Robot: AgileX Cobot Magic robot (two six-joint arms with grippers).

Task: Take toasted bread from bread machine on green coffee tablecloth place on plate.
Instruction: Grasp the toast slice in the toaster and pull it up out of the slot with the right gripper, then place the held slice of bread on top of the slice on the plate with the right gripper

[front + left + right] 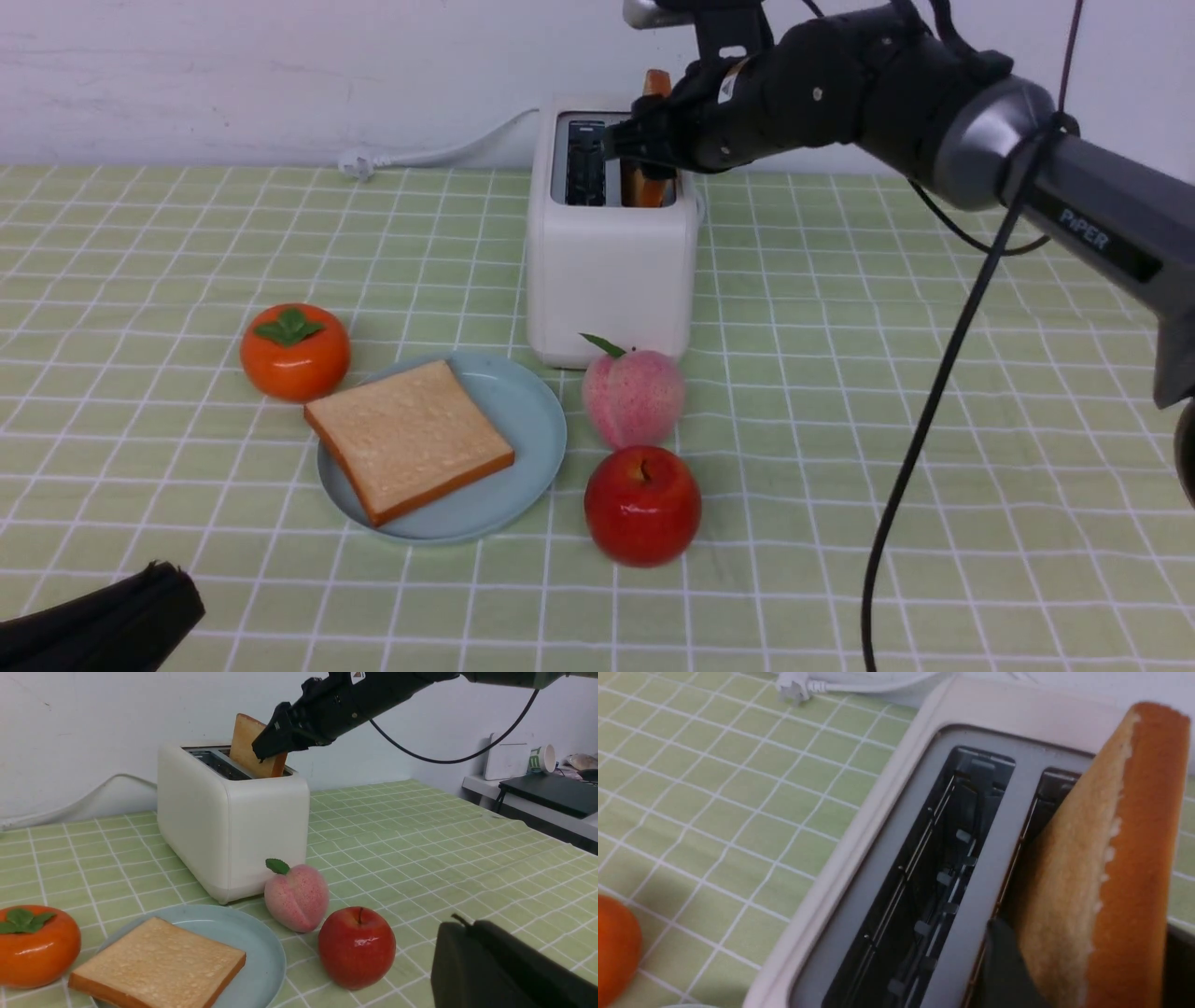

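Right pincer: the right pincer [650,154] reaches over the bread machine [611,280], its jaws parted by about a slice's thickness, one on either side of the upright toast [1069,882]; how firmly they press cannot be told.
Left pincer: the left pincer [460,924] is closed with nothing between its tips, high above the table, well to the near left of the bread machine.
Toast in the machine: a thick slice with a pale face and orange-brown crust, tilted, its lower part in the bread machine's right slot and its upper part standing above the rim.
Toast on the plate: a second slice [411,439] lies flat on a light-blue plate [523,420], nearer than the bread machine and to its left.
Fruit: a pink peach [635,397] sits just in front of the bread machine, a red apple [642,506] in front of that, and an orange persimmon [295,353] to the machine's left, beside the plate.
Surface: the green tablecloth [887,373], gridded with thin white lines, spreads beneath and around the bread machine.
Cord: a white cord [467,149] with a plug [357,165] lies left of the bread machine.
Room: a white wall [233,75] rises behind the bread machine; well apart to its right, a ledge [486,787] holds a patterned cup [542,759] and a flat black object [551,792].
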